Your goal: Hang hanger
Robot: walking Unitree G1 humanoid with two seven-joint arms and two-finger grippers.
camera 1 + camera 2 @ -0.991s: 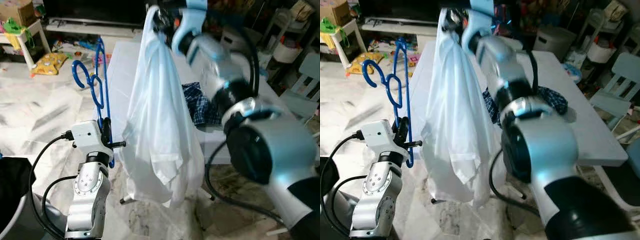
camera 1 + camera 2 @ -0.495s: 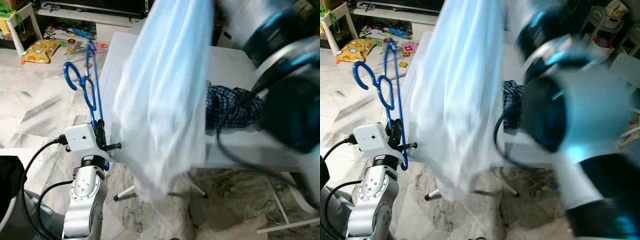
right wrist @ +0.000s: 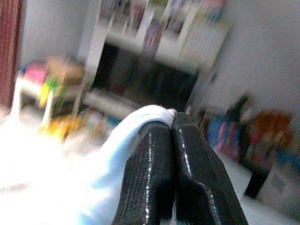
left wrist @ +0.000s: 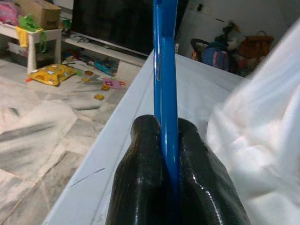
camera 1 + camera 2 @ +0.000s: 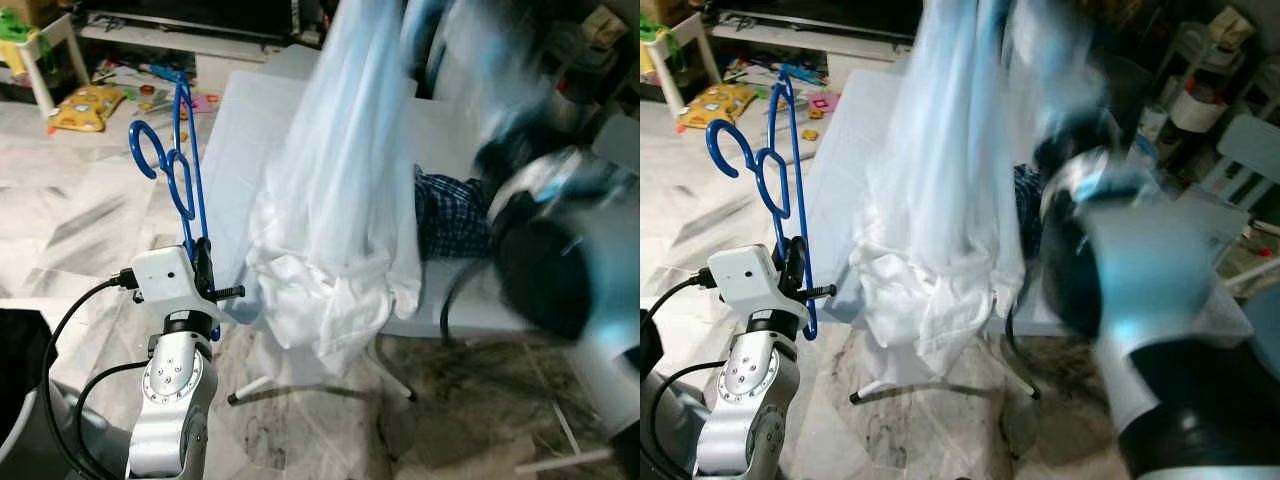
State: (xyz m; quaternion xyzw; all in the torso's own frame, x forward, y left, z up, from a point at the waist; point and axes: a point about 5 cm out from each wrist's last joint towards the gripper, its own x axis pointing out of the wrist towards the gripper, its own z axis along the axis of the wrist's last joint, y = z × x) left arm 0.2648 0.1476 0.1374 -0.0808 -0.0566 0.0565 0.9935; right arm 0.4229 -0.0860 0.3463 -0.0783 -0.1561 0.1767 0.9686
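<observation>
A blue plastic hanger [image 5: 180, 175] stands upright beside the white table's left edge, its hook at the top left. My left gripper [image 4: 168, 145] is shut on the hanger [image 4: 165, 70] low down, and the fingers [image 4: 140, 187] press it from both sides. A white shirt [image 5: 335, 240] hangs from my raised right gripper [image 3: 172, 123], which is shut on a fold of the white shirt [image 3: 140, 123]. The shirt's lower part bunches on the table's front edge. My right arm [image 5: 560, 280] is blurred at the right.
The white table [image 5: 250, 130] carries a blue checked garment [image 5: 455, 215] behind the shirt. Toys and a yellow cushion [image 5: 85, 105] lie on the marble floor at the far left. A small white stool [image 5: 45, 50] stands there. Chairs and clutter [image 5: 1230, 150] crowd the right side.
My right arm has moved the white shirt, so its hem now rests bunched on the table edge. The left gripper and hanger have kept their place.
</observation>
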